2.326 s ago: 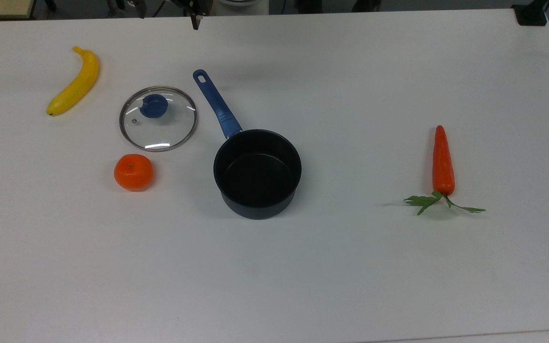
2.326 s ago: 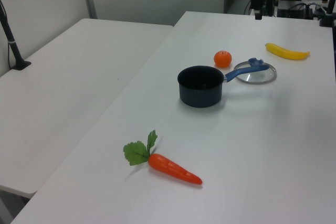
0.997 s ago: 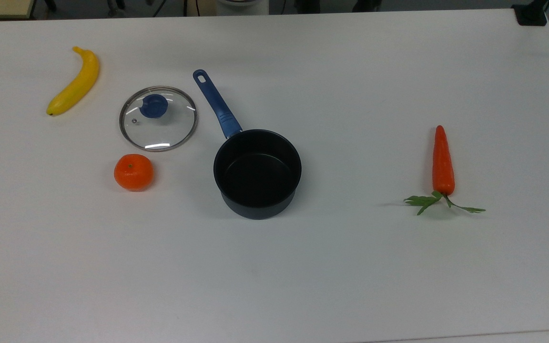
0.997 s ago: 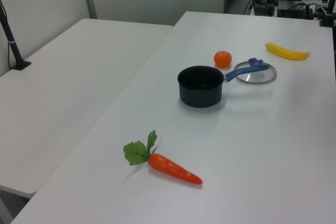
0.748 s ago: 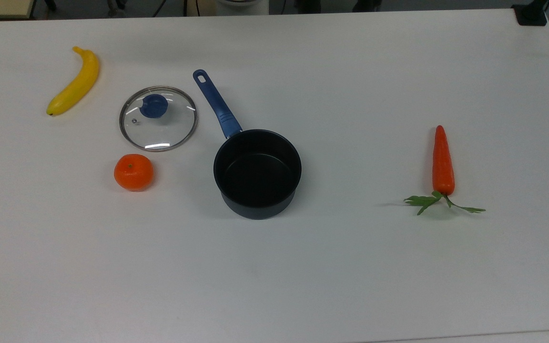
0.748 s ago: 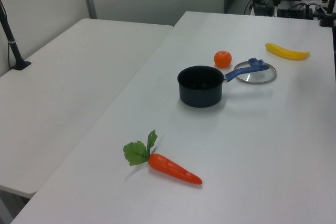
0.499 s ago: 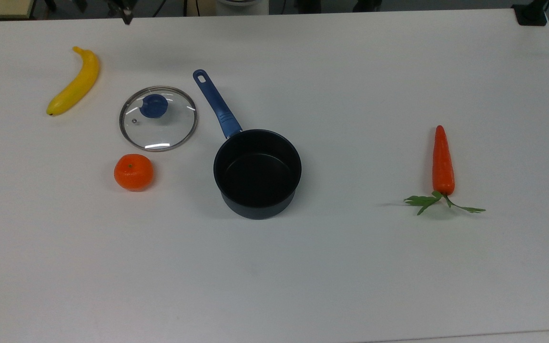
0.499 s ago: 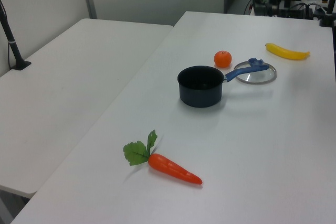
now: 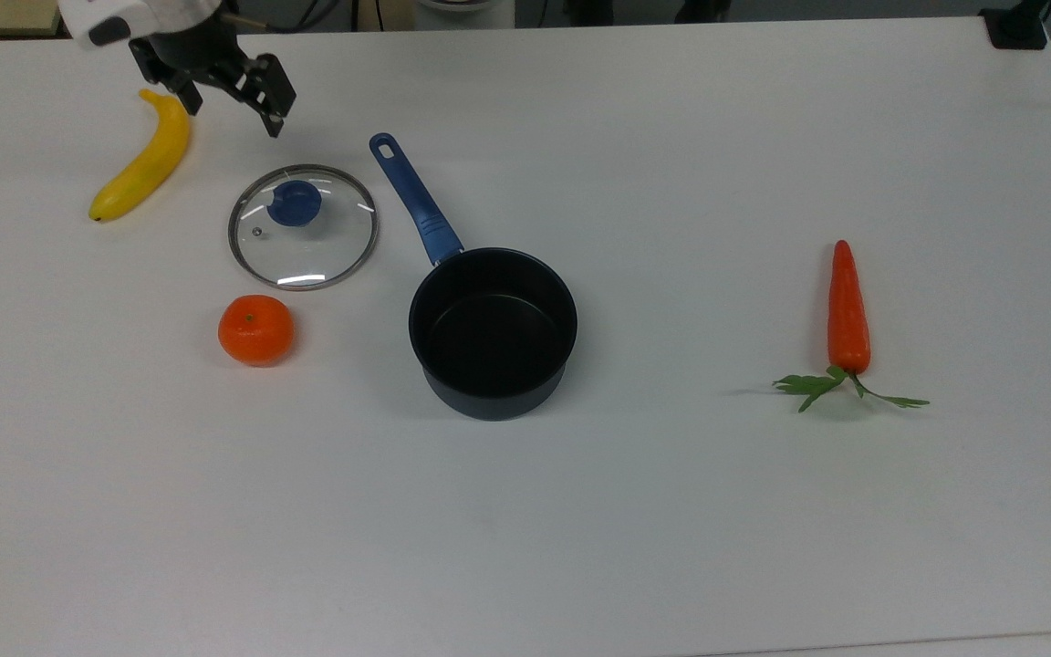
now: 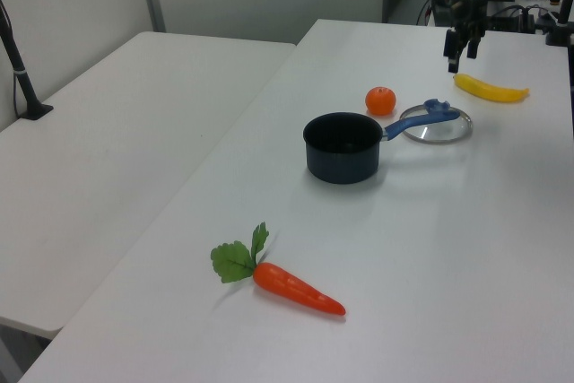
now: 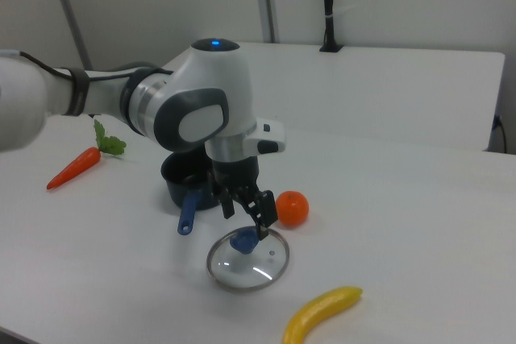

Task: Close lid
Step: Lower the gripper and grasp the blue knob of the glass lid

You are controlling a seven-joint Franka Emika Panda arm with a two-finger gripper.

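Newly arrived over the worktop, the end effector hangs with fingers spread wide, empty, at the top view's far left between banana and lid, which lies flat left of the open saucepan, beside the orange.

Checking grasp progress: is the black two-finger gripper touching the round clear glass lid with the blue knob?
Apart. In the top view, bare white table separates the gripper from the lid; its open fingers hold nothing.

Top view looks steeply down; left and right views look obliquely down across the table from two corners of the same side
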